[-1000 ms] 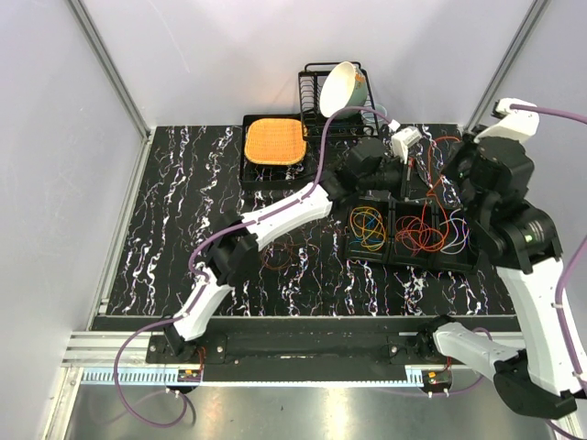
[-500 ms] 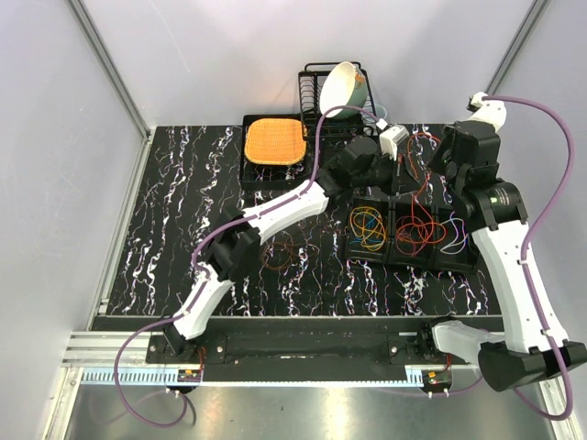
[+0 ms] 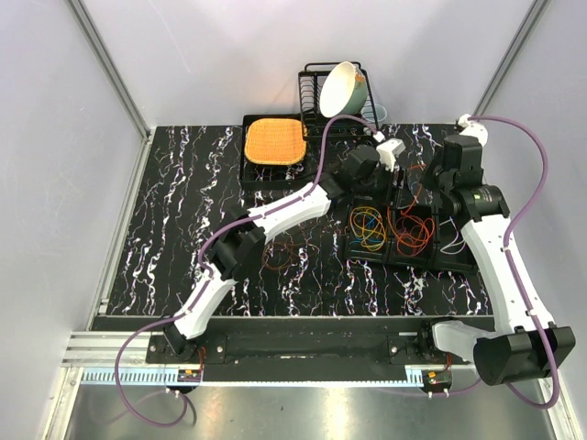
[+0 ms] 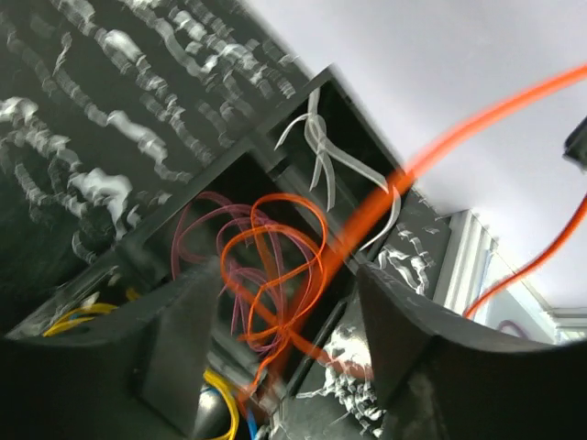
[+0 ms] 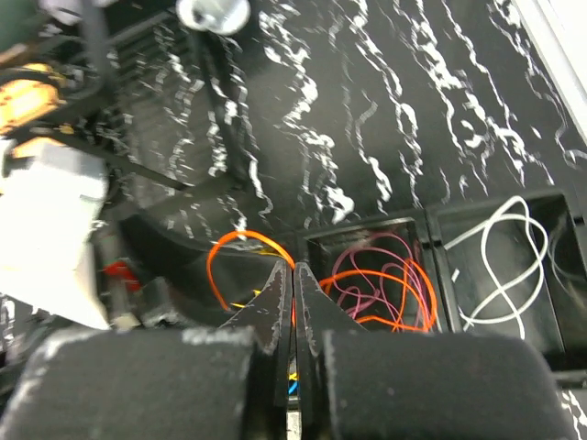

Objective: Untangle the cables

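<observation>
Clearly left gripper (image 4: 286, 275) stands spread apart, right gripper (image 5: 293, 270) pinched tight on orange cable (image 5: 240, 236)

orange cable (image 4: 477, 131) (slack) crossing tray (image 5: 429, 266), rack (image 3: 312, 105) behind

Orange cables (image 4: 275, 266): looping over pink cables (image 5: 367, 275) in one tray (image 5: 429, 266) compartment, one strand curving loosely upward.
White cable (image 5: 500, 266): lying curled in the next compartment.

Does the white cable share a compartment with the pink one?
No, the white cable lies in its own compartment, beside the one holding the pink cable.
</observation>
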